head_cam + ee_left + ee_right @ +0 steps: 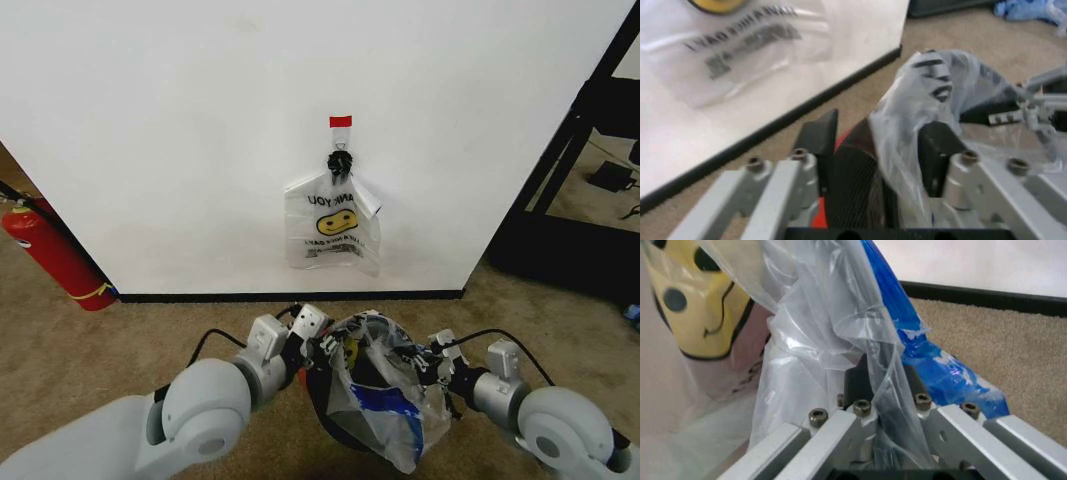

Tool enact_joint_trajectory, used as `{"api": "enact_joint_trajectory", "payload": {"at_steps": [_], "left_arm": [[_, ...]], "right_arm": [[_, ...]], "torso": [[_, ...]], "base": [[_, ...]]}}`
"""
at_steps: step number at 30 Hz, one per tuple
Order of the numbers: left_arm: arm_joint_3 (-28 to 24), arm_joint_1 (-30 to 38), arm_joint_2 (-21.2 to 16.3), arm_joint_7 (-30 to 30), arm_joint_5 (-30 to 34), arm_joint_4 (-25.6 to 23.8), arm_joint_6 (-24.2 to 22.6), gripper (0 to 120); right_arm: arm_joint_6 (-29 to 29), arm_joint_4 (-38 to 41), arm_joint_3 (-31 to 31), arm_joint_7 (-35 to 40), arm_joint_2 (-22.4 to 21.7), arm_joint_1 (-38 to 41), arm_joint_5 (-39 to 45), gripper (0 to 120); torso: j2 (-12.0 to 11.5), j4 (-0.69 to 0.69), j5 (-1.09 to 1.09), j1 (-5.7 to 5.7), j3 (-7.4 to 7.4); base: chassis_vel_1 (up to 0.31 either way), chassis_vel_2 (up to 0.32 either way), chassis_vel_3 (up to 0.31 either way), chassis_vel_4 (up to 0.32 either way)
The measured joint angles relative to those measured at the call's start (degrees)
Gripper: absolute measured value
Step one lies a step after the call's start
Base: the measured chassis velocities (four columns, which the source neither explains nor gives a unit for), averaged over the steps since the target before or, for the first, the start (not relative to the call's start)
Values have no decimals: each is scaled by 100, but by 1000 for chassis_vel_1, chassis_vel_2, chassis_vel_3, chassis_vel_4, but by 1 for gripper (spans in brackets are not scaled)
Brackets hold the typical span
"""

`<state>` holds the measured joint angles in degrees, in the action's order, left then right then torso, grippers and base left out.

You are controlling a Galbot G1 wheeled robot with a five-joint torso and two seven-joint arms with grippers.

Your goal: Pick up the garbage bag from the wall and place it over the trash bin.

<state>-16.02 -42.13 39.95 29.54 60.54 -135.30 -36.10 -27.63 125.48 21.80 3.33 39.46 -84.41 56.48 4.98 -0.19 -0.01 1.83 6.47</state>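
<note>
The garbage bag (pixel 392 412), thin clear plastic with a yellow smiley and blue print, is draped over the trash bin (pixel 322 402), a black wire-mesh bin just in front of me. My left gripper (pixel 312 336) stands open at the bin's left rim. In the left wrist view its fingers (pixel 820 142) straddle the mesh wall (pixel 853 185) and a fold of the garbage bag (pixel 933 85). My right gripper (pixel 432 362) is at the bin's right side, shut on the bag's plastic (pixel 820 340), which runs between its pads (pixel 857 382).
Another smiley bag (pixel 333 225) with a black knot and red tag hangs on the white wall (pixel 200 120) above the black baseboard (pixel 290 296). A red fire extinguisher (pixel 55 255) leans at the left. A black shelf frame (pixel 580 150) stands at the right on the carpet.
</note>
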Motion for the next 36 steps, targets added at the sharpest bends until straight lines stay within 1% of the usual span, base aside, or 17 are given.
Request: {"api": "enact_joint_trajectory", "payload": {"at_steps": [1,2,3,4,5,10,11,13,15,18,20,21,26,27,28,31,36], "left_arm": [[41,-7,-10,0,4,-7,0,44],[178,-25,-41,6,7,-21,1,51],[240,-35,-54,11,10,-21,4,53],[330,-63,-60,20,19,-20,16,57],[330,-63,-60,20,19,-20,16,57],[595,-202,-5,209,54,-6,285,79],[653,-228,-2,208,98,-29,301,86],[679,-240,-3,204,115,-41,302,89],[739,-275,1,202,145,-64,311,96],[843,-384,67,279,214,-128,326,100],[927,-562,168,543,290,-233,329,100],[927,-562,168,543,290,-233,329,100],[1271,-948,533,965,604,-400,261,100],[1334,-1012,611,1021,676,-427,240,100],[1334,-1012,611,1021,676,-427,240,100],[1365,-1110,709,1046,736,-440,240,100],[1276,-1453,745,817,703,-578,360,100]], "right_arm": [[2,-11,-1,14,26,3,0,0],[5,-52,-3,68,116,8,-1,0],[3,-67,-5,92,155,9,-1,0],[3,-105,-6,145,237,14,-1,0],[3,-105,-6,145,237,14,-1,0],[4,-248,17,339,671,-2,19,0],[6,-273,45,377,791,-16,34,0],[8,-285,62,399,848,-20,39,0],[10,-302,94,487,979,-26,64,0],[30,-311,157,651,1205,-19,86,0],[51,-330,212,872,1473,-16,71,0],[51,-330,212,872,1473,-16,71,0],[83,-415,312,1389,1971,-12,-120,0],[123,-433,319,1650,2110,9,-157,0],[123,-433,319,1650,2110,9,-157,0],[238,-436,302,2279,2425,88,-168,0],[301,-361,166,3028,2811,138,111,0]], "torso": [[0,0,0,0,0],[0,2,1,0,0],[0,2,2,0,0],[0,1,0,0,0],[0,1,0,0,0],[0,0,0,0,0],[0,0,1,0,0],[0,1,1,0,0],[0,1,0,0,0],[0,1,0,0,0],[0,2,1,0,0],[0,2,1,0,0],[0,1,-1,0,0],[0,1,1,0,0],[0,1,1,0,0],[0,-1,-1,0,0],[0,3,0,0,0]], "base": [[0,0,0,0],[0,0,0,0],[0,0,0,0],[0,0,0,0],[0,0,0,0],[0,0,0,0],[0,0,0,0],[0,0,0,0],[0,0,0,0],[0,0,0,0],[0,0,0,0],[0,0,0,0],[0,0,0,0],[0,0,0,0],[0,0,0,0],[0,0,0,0],[0,0,0,0]]}}
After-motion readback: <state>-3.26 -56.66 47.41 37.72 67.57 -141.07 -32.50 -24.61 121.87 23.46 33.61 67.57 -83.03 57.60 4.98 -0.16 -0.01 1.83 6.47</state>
